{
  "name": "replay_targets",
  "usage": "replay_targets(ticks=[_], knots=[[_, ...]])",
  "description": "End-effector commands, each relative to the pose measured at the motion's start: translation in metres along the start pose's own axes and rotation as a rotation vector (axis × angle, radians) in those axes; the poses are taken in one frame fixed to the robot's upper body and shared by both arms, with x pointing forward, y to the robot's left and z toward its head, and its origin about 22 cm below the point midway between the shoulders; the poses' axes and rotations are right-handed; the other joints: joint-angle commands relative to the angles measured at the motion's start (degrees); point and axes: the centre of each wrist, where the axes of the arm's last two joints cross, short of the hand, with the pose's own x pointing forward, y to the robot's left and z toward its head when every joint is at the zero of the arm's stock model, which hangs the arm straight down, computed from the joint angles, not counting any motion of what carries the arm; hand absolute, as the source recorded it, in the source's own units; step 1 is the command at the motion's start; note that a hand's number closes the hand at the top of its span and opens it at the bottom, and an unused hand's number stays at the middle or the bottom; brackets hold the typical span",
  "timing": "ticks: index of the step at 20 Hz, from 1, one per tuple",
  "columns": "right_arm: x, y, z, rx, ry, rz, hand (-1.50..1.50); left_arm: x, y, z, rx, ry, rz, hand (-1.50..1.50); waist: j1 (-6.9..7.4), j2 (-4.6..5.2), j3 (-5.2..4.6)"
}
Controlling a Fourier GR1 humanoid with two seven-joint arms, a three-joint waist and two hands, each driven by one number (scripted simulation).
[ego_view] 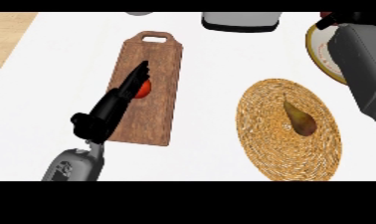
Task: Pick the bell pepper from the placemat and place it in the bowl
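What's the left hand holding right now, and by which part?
Cannot tell for sure. The left hand lies over the wooden board, fingers extended against a red object, mostly hidden. No closed hold shows. The right forearm shows at the right edge.

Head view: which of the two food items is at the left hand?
The red one on the wooden cutting board, beside the left hand; the brown pear lies apart on the woven placemat.

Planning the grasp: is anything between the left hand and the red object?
Nothing visible does: the left hand lies right against the red object on the wooden board.
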Motion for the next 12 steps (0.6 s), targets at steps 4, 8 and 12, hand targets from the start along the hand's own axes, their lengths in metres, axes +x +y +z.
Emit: replay_targets(ticks=[4, 8, 12], knots=[[-0.051, 0.011, -0.031, -0.127, 0.061, 0.091, 1.50, 0.010, 0.002, 0.010, -0.016, 0.008, 0.000, 0.00, 0.88, 0.10, 0.08], [-0.057, -0.001, -0.047, 0.107, 0.123, 0.093, 1.50, -0.005, -0.018, 0.001, -0.017, 0.008, 0.017, 0.00, 0.73, 0.45, 0.13], [-0.090, 0.015, -0.049, 0.302, 0.233, 0.010, 1.50, -0.001, -0.017, 0.002, 0.006, -0.004, 0.010, 0.00, 0.38, 0.40, 0.26]])
